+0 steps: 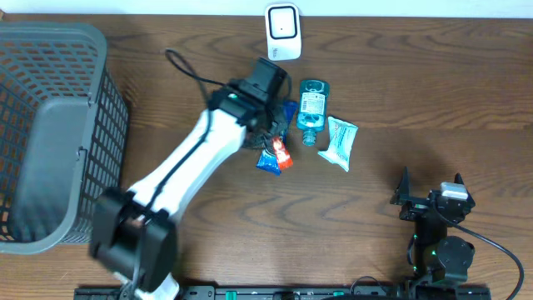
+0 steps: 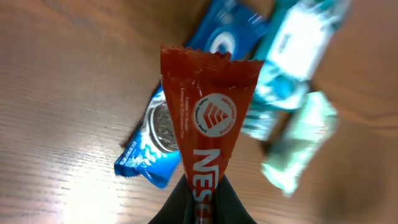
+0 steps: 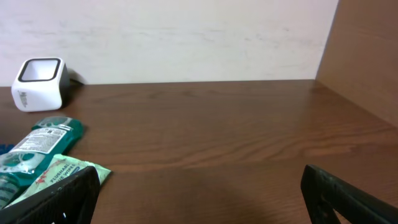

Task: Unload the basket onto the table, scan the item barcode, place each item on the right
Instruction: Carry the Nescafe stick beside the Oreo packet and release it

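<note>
Over wooden table (image 3: 217, 124): left tool (image 2: 200, 190) pinching red wrapper (image 2: 208, 118), right tool (image 3: 199, 196) agape, seemingly empty.

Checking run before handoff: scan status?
Left gripper shut on red Nestle foil wrapper. Right gripper open, holding nothing. Wrapper not yet at white box-shaped scanner. Blue Oreo packet close behind wrapper.
</note>
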Controlling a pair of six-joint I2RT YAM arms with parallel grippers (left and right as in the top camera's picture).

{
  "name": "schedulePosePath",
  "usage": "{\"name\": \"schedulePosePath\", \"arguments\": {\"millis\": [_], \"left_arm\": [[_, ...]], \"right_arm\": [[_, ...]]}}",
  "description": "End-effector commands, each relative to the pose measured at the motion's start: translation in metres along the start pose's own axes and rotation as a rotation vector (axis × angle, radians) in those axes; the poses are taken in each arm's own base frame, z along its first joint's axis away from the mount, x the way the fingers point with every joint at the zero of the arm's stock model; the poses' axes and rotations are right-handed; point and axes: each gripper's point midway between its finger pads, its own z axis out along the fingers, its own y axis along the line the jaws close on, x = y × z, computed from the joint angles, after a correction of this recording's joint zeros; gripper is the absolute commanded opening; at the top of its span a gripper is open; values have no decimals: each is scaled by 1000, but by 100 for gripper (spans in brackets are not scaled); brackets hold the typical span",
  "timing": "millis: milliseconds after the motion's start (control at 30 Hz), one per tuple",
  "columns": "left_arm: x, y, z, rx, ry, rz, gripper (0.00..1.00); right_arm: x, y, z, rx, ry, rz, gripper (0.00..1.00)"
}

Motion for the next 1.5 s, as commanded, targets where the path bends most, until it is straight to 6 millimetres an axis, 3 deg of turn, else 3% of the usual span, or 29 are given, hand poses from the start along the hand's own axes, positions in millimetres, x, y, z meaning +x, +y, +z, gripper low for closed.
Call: {"name": "schedulePosePath", "arguments": {"millis": [0, 233, 467, 633, 667, 733, 767, 967, 1000, 1067, 1133, 1300, 1367, 1467], "left_arm": [[16, 1, 25, -50, 41, 42, 7], [50, -24, 49, -18, 96, 202, 7], [64, -12, 58, -112, 51, 262, 7], [70, -13, 59, -111, 56, 275, 7], [70, -14, 59, -111, 56, 276, 12], [71, -14, 59, -111, 56, 277, 44], [71, -13, 59, -113, 57, 277, 55], [73, -10, 58, -123, 68, 276, 73], [74, -9, 58, -126, 73, 275, 72], [74, -8, 57, -131, 77, 275, 37], [75, -7, 57, -133, 78, 275, 8], [60, -8, 50, -145, 25, 303, 7], [45, -14, 33, -137, -22, 350, 7], [15, -26, -8, -129, -146, 397, 8]], "right_arm": [[0, 2, 0, -9, -1, -12, 99], [0, 2, 0, -9, -1, -12, 99], [0, 2, 0, -8, -1, -12, 99], [0, 2, 0, -9, -1, -12, 99], [0, 2, 0, -8, -1, -12, 99], [0, 2, 0, -9, -1, -12, 99], [0, 2, 0, -8, -1, -12, 99], [0, 2, 0, -9, -1, -12, 99], [0, 2, 0, -9, -1, -12, 99], [0, 2, 0, -9, -1, -12, 99], [0, 2, 0, -9, -1, -12, 99], [0, 2, 0, -8, -1, -12, 99], [0, 2, 0, -9, -1, -12, 99], [0, 2, 0, -9, -1, -12, 99]]}}
